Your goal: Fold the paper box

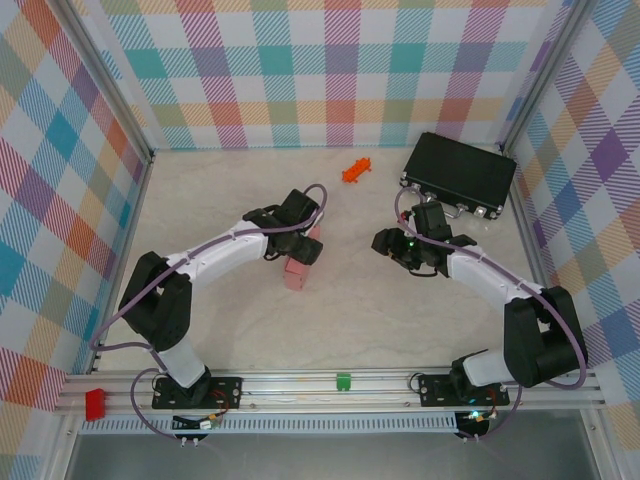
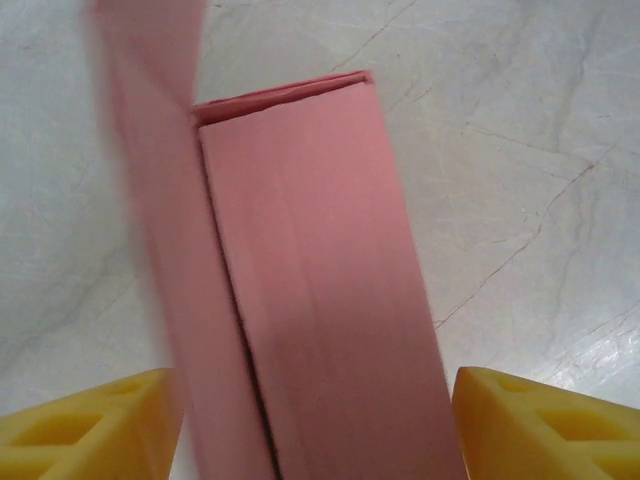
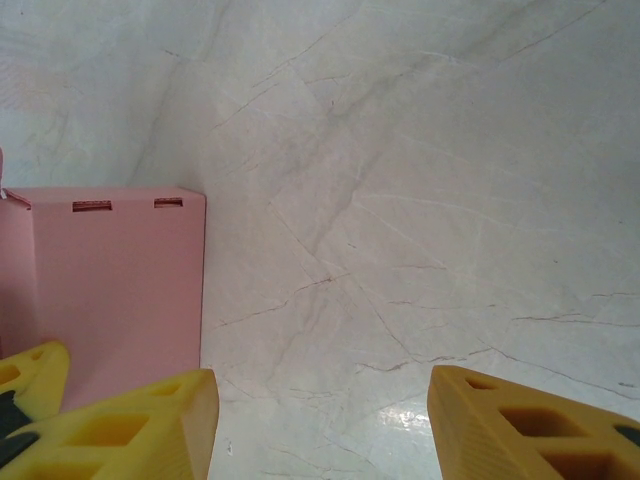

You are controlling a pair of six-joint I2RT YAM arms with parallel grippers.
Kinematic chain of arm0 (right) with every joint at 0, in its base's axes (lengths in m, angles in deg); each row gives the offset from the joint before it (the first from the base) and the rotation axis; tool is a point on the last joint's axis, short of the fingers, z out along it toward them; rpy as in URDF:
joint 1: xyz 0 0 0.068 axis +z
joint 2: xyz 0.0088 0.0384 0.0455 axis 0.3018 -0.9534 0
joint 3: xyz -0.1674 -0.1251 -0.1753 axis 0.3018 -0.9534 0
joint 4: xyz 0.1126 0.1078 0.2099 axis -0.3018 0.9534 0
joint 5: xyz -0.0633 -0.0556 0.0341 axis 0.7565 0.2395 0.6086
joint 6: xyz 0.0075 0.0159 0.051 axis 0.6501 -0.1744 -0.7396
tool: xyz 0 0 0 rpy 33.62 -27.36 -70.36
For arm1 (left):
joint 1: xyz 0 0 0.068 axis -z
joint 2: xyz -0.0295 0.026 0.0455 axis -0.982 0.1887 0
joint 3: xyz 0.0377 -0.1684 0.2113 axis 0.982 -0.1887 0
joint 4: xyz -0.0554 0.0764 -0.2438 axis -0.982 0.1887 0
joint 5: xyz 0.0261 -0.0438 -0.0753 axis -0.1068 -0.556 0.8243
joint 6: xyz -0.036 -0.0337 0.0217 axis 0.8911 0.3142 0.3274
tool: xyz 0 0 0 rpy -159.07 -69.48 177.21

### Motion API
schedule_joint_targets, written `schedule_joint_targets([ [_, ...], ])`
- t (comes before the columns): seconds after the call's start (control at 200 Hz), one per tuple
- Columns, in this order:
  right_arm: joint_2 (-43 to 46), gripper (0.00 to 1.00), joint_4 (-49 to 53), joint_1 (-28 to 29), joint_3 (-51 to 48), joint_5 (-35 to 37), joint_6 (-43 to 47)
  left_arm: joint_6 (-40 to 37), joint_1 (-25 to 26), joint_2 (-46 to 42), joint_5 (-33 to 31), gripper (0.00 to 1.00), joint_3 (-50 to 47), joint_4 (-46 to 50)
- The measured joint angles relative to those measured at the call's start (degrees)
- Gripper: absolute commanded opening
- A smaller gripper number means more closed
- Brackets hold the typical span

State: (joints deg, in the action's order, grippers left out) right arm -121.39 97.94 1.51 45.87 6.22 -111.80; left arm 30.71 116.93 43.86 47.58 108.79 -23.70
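Note:
The paper box [image 1: 297, 272] is a pink cardboard box standing left of the table's middle. My left gripper [image 1: 305, 245] is right over it and hides its middle. In the left wrist view the box [image 2: 320, 280] runs lengthwise between the yellow fingers [image 2: 545, 425], with a loose side flap [image 2: 165, 250] on the left. The left gripper [image 2: 310, 400] straddles the box, open, with no gap at the right finger. My right gripper [image 1: 385, 243] hovers to the box's right, open over bare table [image 3: 320, 400]. The box's slotted side [image 3: 110, 280] shows left of it.
A black hard case [image 1: 460, 172] lies at the back right, close behind the right arm. A small orange object [image 1: 356, 170] lies at the back centre. Plaid walls close off three sides. A green clip [image 1: 344, 381] sits on the front rail.

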Motion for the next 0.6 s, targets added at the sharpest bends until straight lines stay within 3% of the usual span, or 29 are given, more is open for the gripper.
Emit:
schedule_joint_targets([
  [0.37, 0.46, 0.58, 0.15, -0.33, -1.29, -0.17, 0.02, -9.09, 0.0, 4.59, 2.05, 0.57, 2.89, 2.19],
  [0.6, 1.9, 0.59, 0.17, -0.37, -2.62, -0.15, 0.07, -16.5, -1.44, 5.35, 6.14, 0.59, 5.66, 3.17],
])
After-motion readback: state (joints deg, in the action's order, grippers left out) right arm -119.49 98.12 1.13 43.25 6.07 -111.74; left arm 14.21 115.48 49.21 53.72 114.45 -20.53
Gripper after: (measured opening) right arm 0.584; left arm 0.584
